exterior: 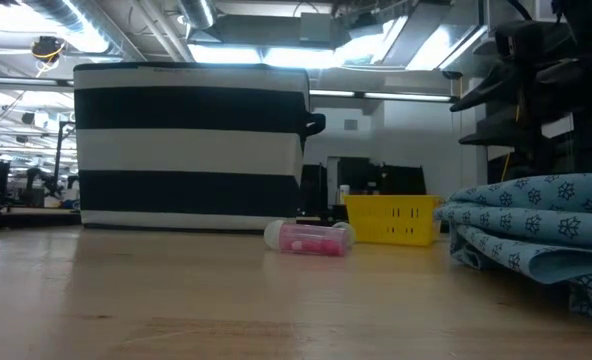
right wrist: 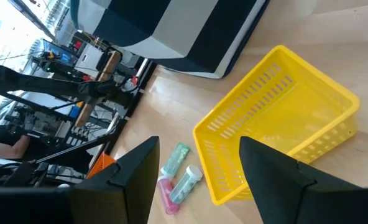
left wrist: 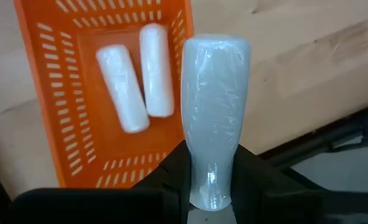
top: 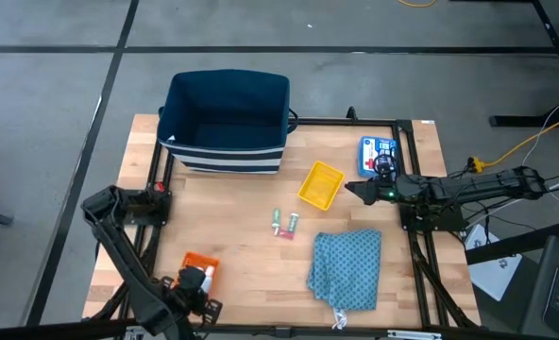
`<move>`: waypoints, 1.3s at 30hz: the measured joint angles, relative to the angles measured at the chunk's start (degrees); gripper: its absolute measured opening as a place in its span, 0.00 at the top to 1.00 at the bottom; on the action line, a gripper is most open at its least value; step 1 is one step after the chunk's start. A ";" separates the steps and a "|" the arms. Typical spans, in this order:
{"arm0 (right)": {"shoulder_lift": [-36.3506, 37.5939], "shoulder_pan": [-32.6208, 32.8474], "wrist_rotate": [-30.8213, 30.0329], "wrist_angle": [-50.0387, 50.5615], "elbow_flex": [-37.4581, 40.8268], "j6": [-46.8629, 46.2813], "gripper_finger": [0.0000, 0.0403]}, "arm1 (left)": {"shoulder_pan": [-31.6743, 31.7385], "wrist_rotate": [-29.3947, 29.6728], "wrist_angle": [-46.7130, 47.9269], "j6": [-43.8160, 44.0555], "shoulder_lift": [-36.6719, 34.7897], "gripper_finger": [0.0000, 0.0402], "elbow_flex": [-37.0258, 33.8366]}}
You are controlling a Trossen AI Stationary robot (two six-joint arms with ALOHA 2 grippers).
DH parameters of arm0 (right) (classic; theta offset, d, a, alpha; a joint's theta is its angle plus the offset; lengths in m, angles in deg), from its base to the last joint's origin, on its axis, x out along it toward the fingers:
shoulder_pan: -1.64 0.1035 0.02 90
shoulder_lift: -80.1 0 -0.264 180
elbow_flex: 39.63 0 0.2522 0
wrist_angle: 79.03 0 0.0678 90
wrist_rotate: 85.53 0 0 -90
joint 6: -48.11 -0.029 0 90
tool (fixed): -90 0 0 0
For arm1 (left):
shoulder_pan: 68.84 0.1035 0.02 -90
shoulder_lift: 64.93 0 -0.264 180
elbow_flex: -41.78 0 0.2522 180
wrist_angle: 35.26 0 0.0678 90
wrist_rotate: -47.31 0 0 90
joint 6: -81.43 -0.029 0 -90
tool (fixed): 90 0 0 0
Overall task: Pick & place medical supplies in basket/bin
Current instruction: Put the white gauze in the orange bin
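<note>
Left gripper (left wrist: 210,186): mine, pinched on a white roll (left wrist: 214,118) standing up between my fingers, just beside the orange basket (left wrist: 47,81).
Right gripper (right wrist: 199,171): mine too, fingers partly open, nothing between them, hovering by the yellow basket (right wrist: 283,112).
High view: my left gripper (top: 193,280) sits over the orange basket (top: 200,264) at the table's near-left corner; my right gripper (top: 352,189) is just right of the yellow basket (top: 320,183). The tubes (top: 284,224) lie near that basket on its near-left side, the teal cloth (top: 347,266) nearer still. The navy striped bin (top: 227,123) stands behind it, to the left. A blue packet (top: 377,153) lies on the yellow basket's right.
Low view: neither basket's contents show; the pink tube (exterior: 309,238) lies just left of the yellow basket (exterior: 392,219), the folded cloth (exterior: 536,230) on its right, the bin (exterior: 191,148) behind.
Left wrist view: only here, two more white rolls (left wrist: 137,78) lie side by side inside the orange basket.
Right wrist view: the yellow basket shows bare inside; green tubes (right wrist: 181,168) and a pink one (right wrist: 166,194) lie beside it.
</note>
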State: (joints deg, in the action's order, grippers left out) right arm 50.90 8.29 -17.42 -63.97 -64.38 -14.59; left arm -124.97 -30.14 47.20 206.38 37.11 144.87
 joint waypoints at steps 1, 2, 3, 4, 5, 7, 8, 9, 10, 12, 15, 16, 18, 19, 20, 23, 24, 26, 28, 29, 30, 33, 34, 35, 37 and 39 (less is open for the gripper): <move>-0.14 0.00 0.00 0.01 -0.01 -0.01 0.44 | -0.14 0.39 0.05 -0.01 -0.22 0.82 -0.01; -0.29 0.01 0.00 0.03 0.00 -0.03 0.44 | -0.24 1.05 0.20 -0.16 -0.50 0.82 -0.01; -0.48 0.01 -0.02 -0.01 -0.02 -0.05 0.44 | -0.32 1.47 0.38 -0.33 -0.82 0.82 -0.01; -0.67 0.00 -0.03 0.01 0.00 -0.10 0.44 | -0.43 1.93 0.74 -0.46 -1.12 0.82 -0.01; -0.84 0.00 -0.03 0.02 -0.01 -0.26 0.44 | -0.51 2.60 1.17 -0.48 -1.44 0.82 -0.01; -1.22 0.00 -0.19 0.00 -0.02 -1.22 0.44 | -0.72 4.45 1.60 -0.61 -2.30 0.82 -0.20; -1.44 0.00 -0.18 0.01 0.00 -1.43 0.44 | -0.84 5.52 0.87 -0.68 -3.19 0.82 -0.98; -1.66 0.00 -0.19 0.02 -0.02 -1.49 0.44 | -0.94 6.72 -0.48 -1.01 -4.37 0.82 -2.32; -1.81 0.02 -0.18 0.02 0.01 -1.55 0.44 | -1.13 8.14 -2.59 -1.39 -5.86 0.82 -4.23; -2.06 0.00 -0.18 0.02 0.01 -1.60 0.44 | -1.49 11.28 -7.93 -2.58 -9.44 0.82 -9.13; -2.20 0.02 -0.18 0.02 -0.01 -1.60 0.44 | -1.65 15.00 -14.75 -4.58 -15.55 0.82 -17.47; -2.20 0.00 -0.18 0.02 0.01 -1.60 0.44 | -1.65 15.76 -16.96 -5.38 -17.76 0.82 -20.06; -2.19 0.00 -0.18 0.02 0.00 -1.60 0.44 | -1.65 16.24 -21.08 -7.61 -22.42 0.82 -25.37; -2.20 0.02 -0.18 0.02 -0.01 -1.60 0.44 | -1.66 16.25 -22.56 -8.52 -24.66 0.82 -27.92; -2.20 0.00 -0.18 0.02 -0.02 -1.68 0.44 | -1.86 16.25 -24.17 -9.26 -26.84 0.82 -30.48; -2.21 0.01 -0.17 0.02 0.00 -3.14 0.44 | -3.06 16.23 -29.67 -9.37 -32.74 0.82 -37.79; -2.22 0.00 -0.17 0.02 0.00 -3.63 0.44 | -3.44 16.11 -32.70 -9.46 -34.35 0.82 -39.92; -2.22 0.00 -0.16 0.02 -0.01 -4.43 0.44 | -4.02 14.86 -38.94 -10.22 -36.55 0.82 -43.21; -2.22 0.00 -0.18 0.02 -0.02 -4.44 0.44 | -4.27 12.60 -42.22 -10.69 -36.95 0.82 -45.22; -2.22 0.00 -0.16 0.02 -0.01 -4.46 0.44 | -4.27 11.41 -42.46 -10.45 -36.87 0.82 -45.79; -2.22 0.00 -0.18 0.02 0.00 -4.57 0.44 | -4.27 10.39 -41.82 -9.77 -36.76 0.82 -46.13; -2.24 0.02 -0.20 0.02 -0.01 -5.13 0.44 | -4.27 8.71 -39.55 -6.76 -36.57 0.82 -46.83; -2.24 0.02 -0.36 0.02 0.00 -5.53 0.44 | -4.43 8.71 -38.07 -5.76 -36.56 0.82 -46.87; -2.24 0.02 -0.80 0.02 -0.01 -5.75 0.44 | -4.54 8.57 -36.96 -5.12 -36.56 0.82 -46.92; -2.24 0.00 -1.69 0.02 0.00 -5.92 0.44 | -4.40 6.57 -36.27 -4.32 -36.56 0.81 -46.92; -2.24 0.01 -2.32 0.02 -0.02 -5.90 0.44 | -4.17 4.11 -35.78 -3.73 -36.16 0.80 -46.92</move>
State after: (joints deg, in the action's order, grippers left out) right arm 48.66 8.30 -19.74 -63.95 -64.40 -20.49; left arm -129.14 -26.03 11.43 202.65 0.95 97.95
